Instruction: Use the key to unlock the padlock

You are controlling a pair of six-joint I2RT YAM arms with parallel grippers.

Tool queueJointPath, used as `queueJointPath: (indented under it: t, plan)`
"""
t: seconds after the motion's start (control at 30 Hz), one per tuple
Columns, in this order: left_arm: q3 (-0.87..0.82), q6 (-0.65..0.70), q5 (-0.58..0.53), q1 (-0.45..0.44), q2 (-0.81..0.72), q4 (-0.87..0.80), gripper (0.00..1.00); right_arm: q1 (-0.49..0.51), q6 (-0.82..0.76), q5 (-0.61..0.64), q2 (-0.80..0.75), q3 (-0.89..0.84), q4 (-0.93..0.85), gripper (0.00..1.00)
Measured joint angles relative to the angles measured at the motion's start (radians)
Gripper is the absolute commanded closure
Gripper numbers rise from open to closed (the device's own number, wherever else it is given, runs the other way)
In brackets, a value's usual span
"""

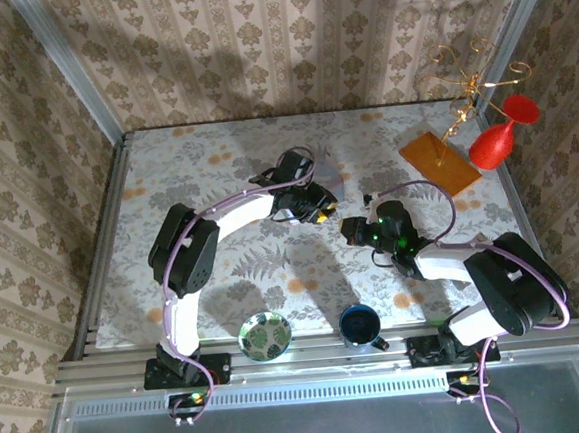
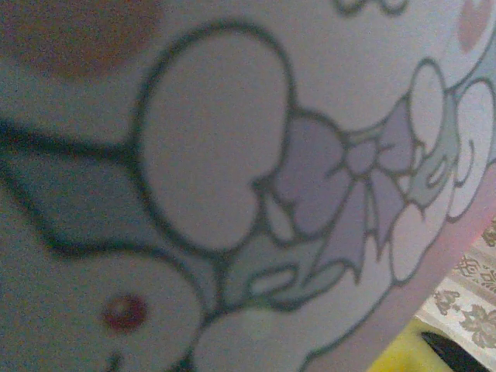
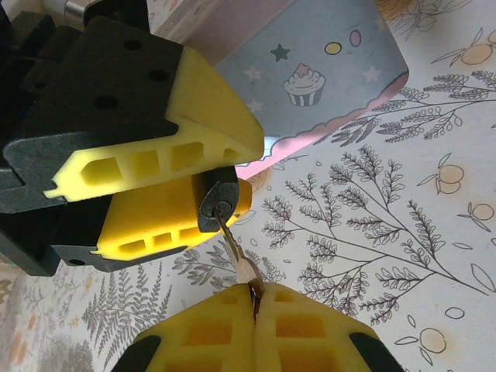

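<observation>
The padlock (image 3: 219, 203) is a small, dark, squarish metal block, clamped between the yellow fingers of the left gripper (image 3: 240, 174) above the tabletop. Its round keyhole face points toward the right wrist camera. The key (image 3: 234, 249) is a slim silvery blade with its tip at the keyhole. It slants down to where the right gripper (image 3: 256, 310) pinches its dark head.

Matt dark metal padlock (image 3: 218, 203), thin shiny metal key (image 3: 235, 248), smooth printed tin (image 3: 325, 85).
</observation>
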Motion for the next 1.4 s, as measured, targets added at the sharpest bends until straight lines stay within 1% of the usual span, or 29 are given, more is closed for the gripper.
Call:
queueJointPath:
  t: [0.37, 0.6, 0.73, 0.9, 1.2, 1.4]
  plan:
    - [0.001, 0.000, -0.013, -0.001, 0.005, 0.011, 1.00, 0.000, 0.026, 0.000, 0.052, 0.008, 0.036, 1.00]
    - [0.005, 0.001, -0.019, 0.002, 0.007, 0.010, 1.00, 0.000, 0.026, -0.002, 0.053, 0.047, -0.034, 1.00]
    - [0.024, 0.007, -0.025, 0.003, 0.013, -0.029, 1.00, -0.005, 0.025, -0.019, 0.053, 0.068, -0.079, 1.00]
    - [0.068, 0.017, -0.029, 0.003, 0.026, -0.104, 1.00, -0.038, 0.026, -0.086, 0.053, 0.085, -0.114, 1.00]
    - [0.107, 0.024, -0.036, -0.008, 0.042, -0.173, 1.00, -0.119, 0.030, -0.263, 0.077, 0.086, -0.106, 1.00]
    - [0.129, 0.023, -0.039, -0.010, 0.052, -0.199, 1.00, -0.130, 0.030, -0.285, 0.077, 0.086, -0.107, 1.00]
